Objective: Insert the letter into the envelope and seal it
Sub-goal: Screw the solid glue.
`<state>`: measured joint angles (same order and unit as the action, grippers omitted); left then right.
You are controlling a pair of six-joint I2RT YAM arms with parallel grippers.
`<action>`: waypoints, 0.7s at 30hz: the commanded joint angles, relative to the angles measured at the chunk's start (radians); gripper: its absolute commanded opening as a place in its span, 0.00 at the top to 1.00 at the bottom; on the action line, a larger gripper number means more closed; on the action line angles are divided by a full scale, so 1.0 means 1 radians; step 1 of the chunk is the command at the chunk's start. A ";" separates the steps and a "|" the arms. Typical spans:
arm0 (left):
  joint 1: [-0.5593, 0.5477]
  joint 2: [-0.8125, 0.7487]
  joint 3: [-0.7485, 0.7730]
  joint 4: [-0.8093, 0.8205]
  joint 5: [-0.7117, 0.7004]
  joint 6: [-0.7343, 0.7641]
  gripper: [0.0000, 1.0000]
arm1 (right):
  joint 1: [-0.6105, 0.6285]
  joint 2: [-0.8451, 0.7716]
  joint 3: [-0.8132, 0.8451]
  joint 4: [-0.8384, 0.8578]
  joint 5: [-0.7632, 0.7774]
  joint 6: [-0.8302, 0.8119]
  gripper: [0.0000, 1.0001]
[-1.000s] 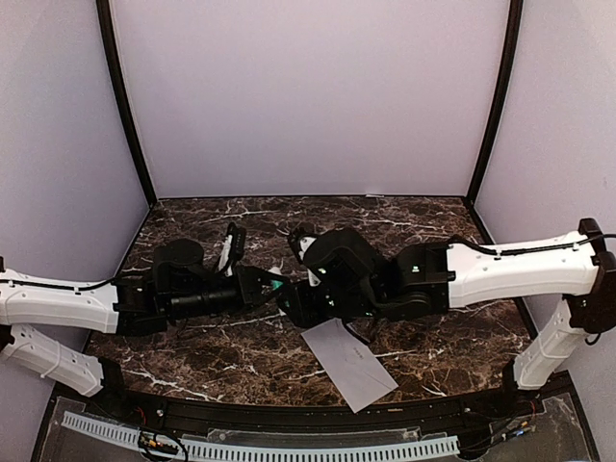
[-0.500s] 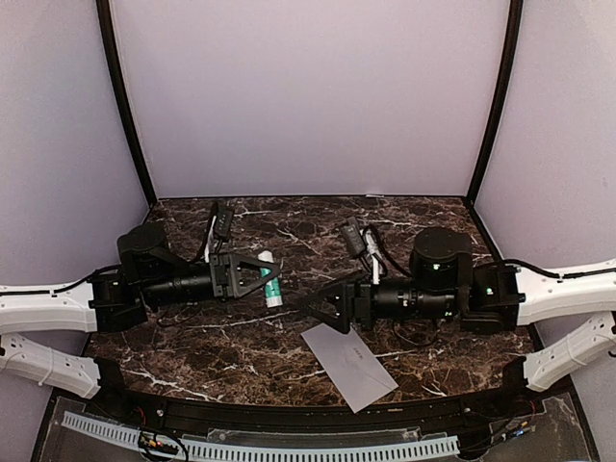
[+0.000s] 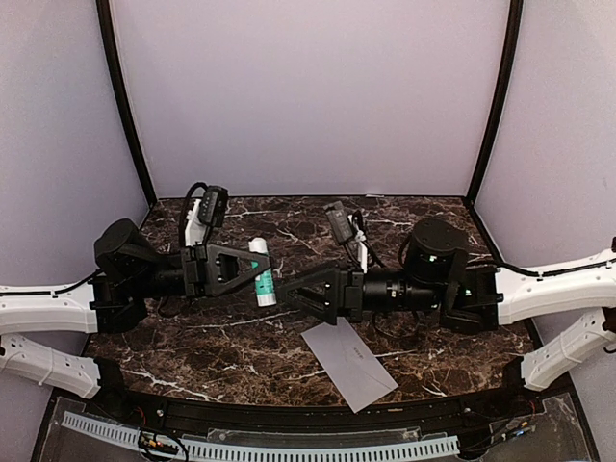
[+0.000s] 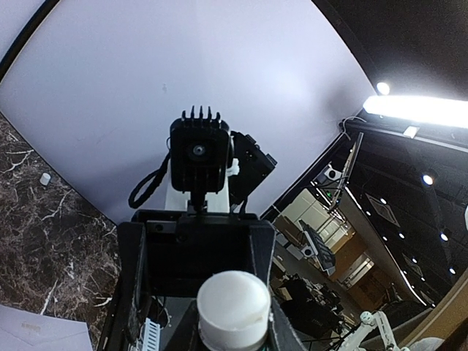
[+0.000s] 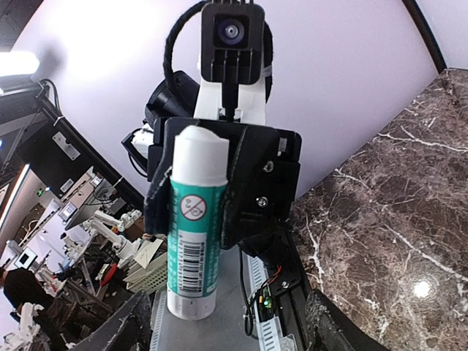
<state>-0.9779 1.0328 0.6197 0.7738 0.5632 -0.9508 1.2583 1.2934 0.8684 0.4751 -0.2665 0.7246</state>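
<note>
The left hand (image 3: 248,273) is clamped on a glue stick (image 3: 261,262), which sits crosswise right at its fingertips. Straight across, just short of the stick, the right hand (image 3: 300,296) has its fingers spread apart and carries nothing. The envelope (image 3: 350,364) lies flat on the desk (image 3: 433,221) on the near side of the right hand. I can't make out the letter as a separate sheet, so presumably it's already inside.

For the sealing, I'd keep the left grip firm on the barrel and have the right hand pin the envelope before glue meets flap.

A second ago both hands were bunched together over the middle. Since then they've stayed close together, and the right one has spread its fingers.
</note>
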 commanded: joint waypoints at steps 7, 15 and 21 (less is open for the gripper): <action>0.002 -0.007 0.002 0.079 0.031 -0.004 1.00 | 0.037 0.074 0.078 0.098 -0.096 0.007 0.41; 0.002 -0.004 0.003 0.080 0.017 -0.001 1.00 | 0.040 0.093 0.086 0.096 -0.118 0.015 0.61; 0.002 0.000 0.002 0.079 0.013 -0.003 1.00 | 0.040 0.095 0.087 0.094 -0.117 0.013 0.68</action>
<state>-0.9779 1.0348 0.6197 0.8001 0.5797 -0.9543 1.2900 1.3876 0.9237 0.5259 -0.3706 0.7383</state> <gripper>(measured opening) 0.225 0.347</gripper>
